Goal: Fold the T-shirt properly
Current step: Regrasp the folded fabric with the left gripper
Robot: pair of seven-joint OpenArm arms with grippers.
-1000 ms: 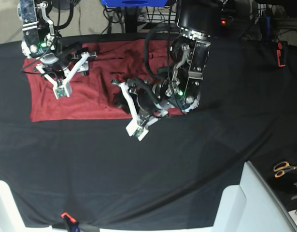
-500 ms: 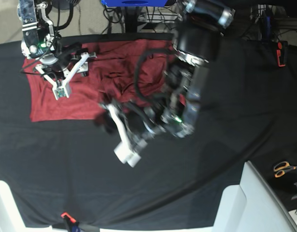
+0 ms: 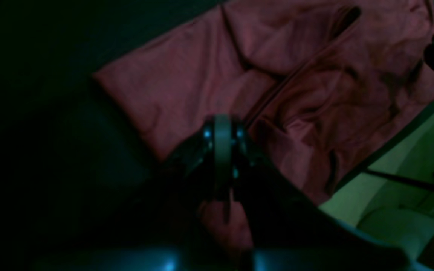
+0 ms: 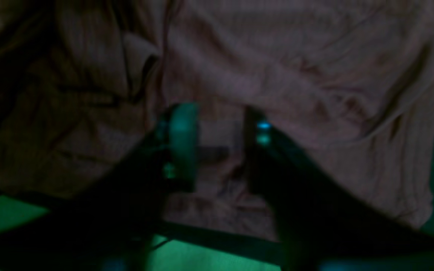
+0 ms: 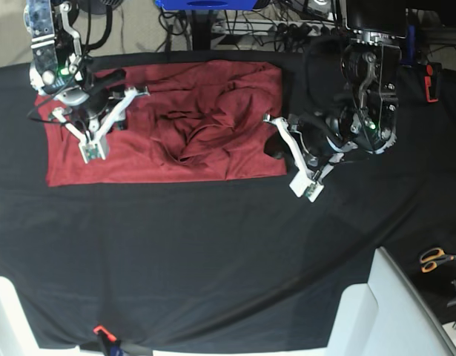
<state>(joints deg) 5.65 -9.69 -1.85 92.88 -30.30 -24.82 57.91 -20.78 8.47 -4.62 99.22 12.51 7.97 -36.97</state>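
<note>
The brick-red T-shirt lies spread on the black cloth, with a crumpled bunch of folds in its middle. My left gripper hovers at the shirt's right edge. In the left wrist view the left gripper is shut, fingertips pressed together over the T-shirt; no cloth shows pinched between them. My right gripper is over the shirt's left part. In the right wrist view the right gripper has its fingers apart, low over the T-shirt, with wrinkled fabric showing in the gap.
The black cloth covers the table. Orange-handled scissors lie at the right edge, beside a white panel at the lower right. A red-and-black item sits at the far right. A small orange clip is at the front edge.
My left arm swung from the shirt's middle out to its right edge and its jaws closed. The shirt's middle is now bunched. My right gripper's fingers have narrowed.
</note>
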